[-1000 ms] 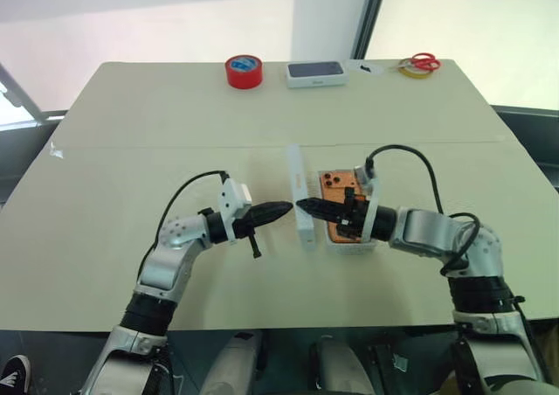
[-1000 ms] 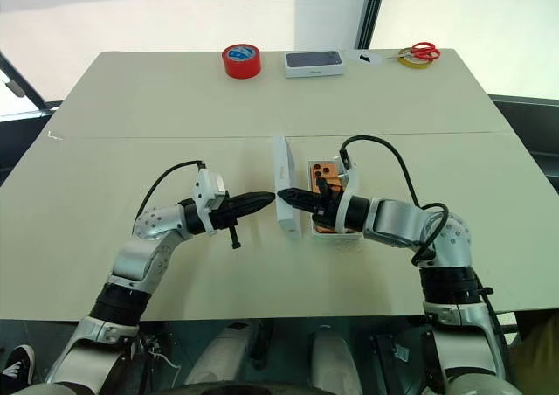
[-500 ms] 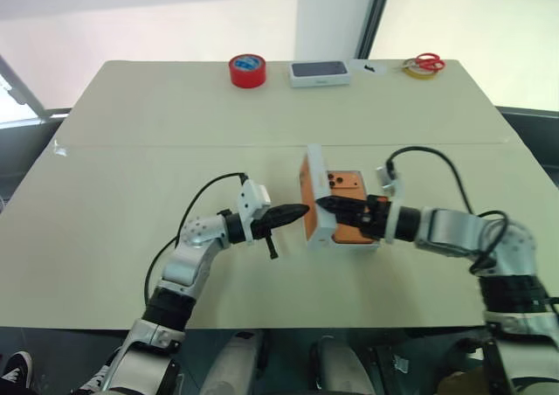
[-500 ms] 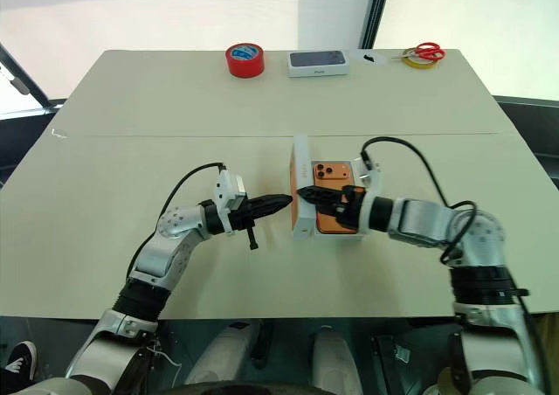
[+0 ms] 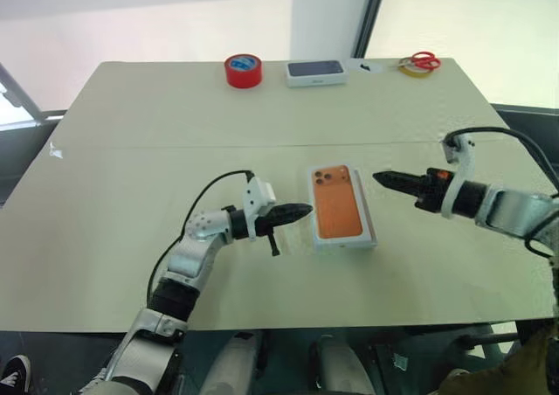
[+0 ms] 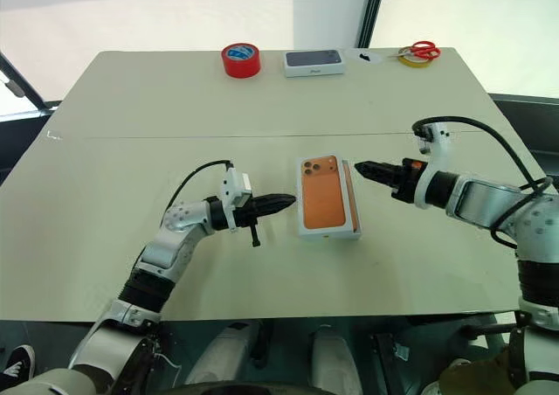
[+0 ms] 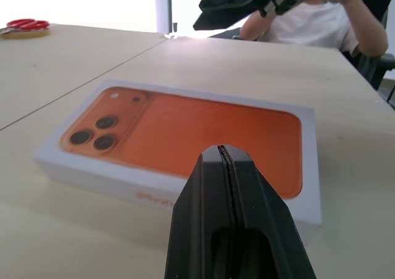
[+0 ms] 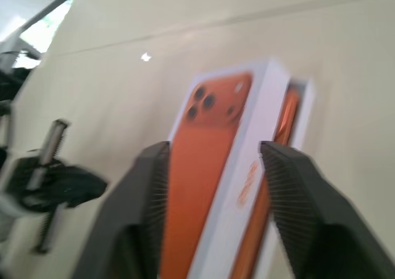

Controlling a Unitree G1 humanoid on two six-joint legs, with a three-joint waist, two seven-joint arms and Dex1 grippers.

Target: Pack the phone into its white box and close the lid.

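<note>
In the left eye view, the lid, printed with an orange phone picture, is seen lying flat just below the middle of the frame on the table, over the white box. The left gripper is held closed and empty just beside the lid's left edge; the right gripper hangs near its upper right corner, apart from it. In the right eye view, an orange strip is exposed along the lid's right side, so the lid is judged not fully seated. Open table is available on every side; the red tape roll and the scissors lie well apart at the top of the frame. In the left wrist view, the closed fingers are aimed at the lid's near side wall. In the right wrist view, the fingers are parted with nothing between them, and the phone is judged to be the orange edge showing beside the shifted lid. The lid is expected to be light, stiff, thin-walled and smooth; it should be pressed on its top face or nudged at its long walls.
</note>
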